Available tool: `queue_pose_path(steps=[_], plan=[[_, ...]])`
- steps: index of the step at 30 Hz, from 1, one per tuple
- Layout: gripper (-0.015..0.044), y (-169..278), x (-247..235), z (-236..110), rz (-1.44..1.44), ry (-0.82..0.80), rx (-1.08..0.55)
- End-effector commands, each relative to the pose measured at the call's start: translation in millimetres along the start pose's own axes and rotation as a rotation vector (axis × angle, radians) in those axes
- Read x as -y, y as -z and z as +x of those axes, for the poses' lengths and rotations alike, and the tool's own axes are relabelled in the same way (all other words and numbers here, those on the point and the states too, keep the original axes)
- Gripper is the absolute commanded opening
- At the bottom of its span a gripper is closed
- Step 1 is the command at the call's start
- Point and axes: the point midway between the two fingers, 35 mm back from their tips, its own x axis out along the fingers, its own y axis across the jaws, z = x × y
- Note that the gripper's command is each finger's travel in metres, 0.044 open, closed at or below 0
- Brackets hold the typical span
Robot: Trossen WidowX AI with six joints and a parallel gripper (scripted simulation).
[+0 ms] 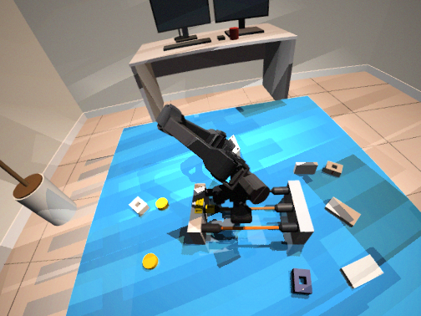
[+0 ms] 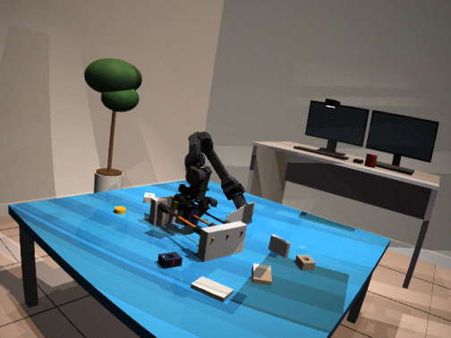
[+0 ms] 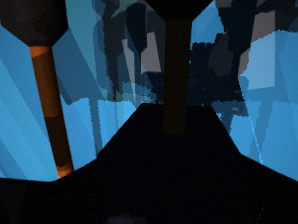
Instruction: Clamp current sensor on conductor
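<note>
A fixture of two pale end blocks carries parallel orange conductors between them: a front one and a middle one. A yellow tag sits on the left block; I cannot read any marking. My gripper reaches down onto the middle conductor and is shut on the dark split-core sensor. In the wrist view that conductor runs into the sensor's dark body and another conductor lies to the left. The sensor's arrow and latch are hidden.
Two yellow discs and a small white block lie left of the fixture. A dark blue block, a white slab and tan blocks lie to the right. A desk with monitors stands behind.
</note>
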Motion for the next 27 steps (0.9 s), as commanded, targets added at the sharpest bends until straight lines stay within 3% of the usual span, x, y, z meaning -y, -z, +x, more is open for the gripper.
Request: queue_pose_path(steps=[1, 2, 12, 27], plan=[[0.0000, 0.0, 0.7, 3.3, 0.000, 0.000, 0.000], [0.0000, 0.0, 0.8, 4.6, 0.000, 0.000, 0.000], [0.0262, 0.4, -0.3, 0.4, 0.003, -0.003, -0.001], [0.0269, 0.4, -0.3, 0.4, 0.003, -0.003, -0.001]])
